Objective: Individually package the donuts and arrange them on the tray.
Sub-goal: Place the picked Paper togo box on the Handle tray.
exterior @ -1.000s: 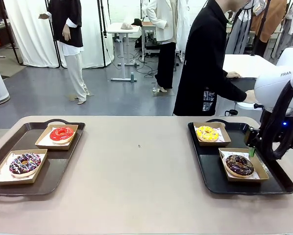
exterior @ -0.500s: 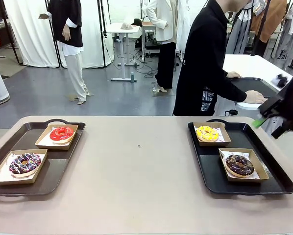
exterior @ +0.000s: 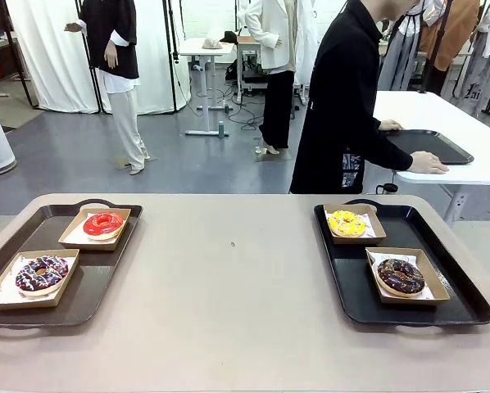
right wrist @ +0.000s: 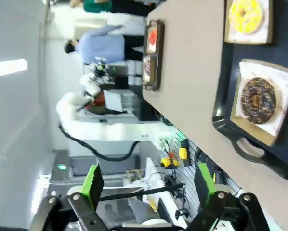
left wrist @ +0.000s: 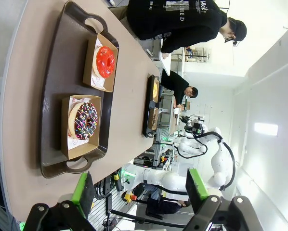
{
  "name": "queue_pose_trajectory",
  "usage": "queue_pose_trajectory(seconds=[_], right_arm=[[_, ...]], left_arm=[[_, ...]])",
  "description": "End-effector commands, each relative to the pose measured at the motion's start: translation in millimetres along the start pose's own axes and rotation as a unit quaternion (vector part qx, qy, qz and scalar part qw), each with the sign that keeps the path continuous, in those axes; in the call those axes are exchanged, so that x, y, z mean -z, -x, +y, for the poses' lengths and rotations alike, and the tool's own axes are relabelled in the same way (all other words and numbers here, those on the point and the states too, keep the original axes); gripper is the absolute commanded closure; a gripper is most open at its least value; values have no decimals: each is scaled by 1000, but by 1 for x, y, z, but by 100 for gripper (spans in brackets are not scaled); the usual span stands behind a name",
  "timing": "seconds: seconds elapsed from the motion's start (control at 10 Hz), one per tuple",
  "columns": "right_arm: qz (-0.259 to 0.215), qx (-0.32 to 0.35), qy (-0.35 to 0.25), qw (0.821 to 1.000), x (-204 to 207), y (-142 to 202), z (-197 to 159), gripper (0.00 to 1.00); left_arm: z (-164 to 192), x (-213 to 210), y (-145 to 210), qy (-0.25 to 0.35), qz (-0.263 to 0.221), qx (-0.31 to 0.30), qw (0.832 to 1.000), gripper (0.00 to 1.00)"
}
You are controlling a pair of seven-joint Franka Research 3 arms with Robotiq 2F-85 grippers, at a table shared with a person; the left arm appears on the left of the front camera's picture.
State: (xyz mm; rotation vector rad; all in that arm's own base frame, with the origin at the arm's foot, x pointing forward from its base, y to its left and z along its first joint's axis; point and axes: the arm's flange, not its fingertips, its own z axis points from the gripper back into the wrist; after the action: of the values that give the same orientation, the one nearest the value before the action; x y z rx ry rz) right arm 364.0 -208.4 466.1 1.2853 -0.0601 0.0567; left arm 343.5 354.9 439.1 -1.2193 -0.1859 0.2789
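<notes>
On the dark brown left tray (exterior: 97, 274) a red donut (exterior: 103, 223) and a purple sprinkled donut (exterior: 41, 273) each lie in an open cardboard box. The black right tray (exterior: 351, 282) carries a yellow donut (exterior: 347, 223) and a chocolate donut (exterior: 401, 277), boxed the same way. My left gripper (left wrist: 139, 190) hangs open and empty, high above and off the end of the left tray, with the purple donut (left wrist: 85, 120) and red donut (left wrist: 105, 61) below it. Likewise open and empty, my right gripper (right wrist: 149, 182) is well clear of the chocolate donut (right wrist: 258, 100) and yellow donut (right wrist: 245, 14).
A person in black (exterior: 343, 106) stands at the far side, turned away, with a hand (exterior: 429, 166) on a white side table (exterior: 474, 164) that holds another black tray (exterior: 429, 145). Bare tan tabletop (exterior: 229, 270) lies between the two trays.
My right arm has lifted away from beside the chocolate donut's box and swung off to the right, out of the front view. The donuts and trays have not moved.
</notes>
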Motion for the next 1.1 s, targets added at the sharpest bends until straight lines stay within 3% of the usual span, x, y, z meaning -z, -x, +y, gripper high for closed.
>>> queue_pose_trajectory(seconds=[0.0, 0.4, 0.6, 0.7, 1.0], right_arm=[[-27, 4, -28, 999, -24, 3, -28, 0], [-63, 43, -25, 997, -37, 19, -75, 0], [-121, 66, 6, 990, -25, 14, -76, 0], [-58, 52, -21, 997, -40, 25, -78, 0], [-58, 52, -21, 997, -40, 25, -78, 0]], left_arm=[[-2, -1, 1, -1, -1, 1, 1000, 0], [-2, -1, 1, -1, -1, 1, 1000, 0], [-2, -1, 1, -1, -1, 1, 1000, 0], [-2, -1, 1, -1, -1, 1, 1000, 0], [-2, -1, 1, -1, -1, 1, 1000, 0]])
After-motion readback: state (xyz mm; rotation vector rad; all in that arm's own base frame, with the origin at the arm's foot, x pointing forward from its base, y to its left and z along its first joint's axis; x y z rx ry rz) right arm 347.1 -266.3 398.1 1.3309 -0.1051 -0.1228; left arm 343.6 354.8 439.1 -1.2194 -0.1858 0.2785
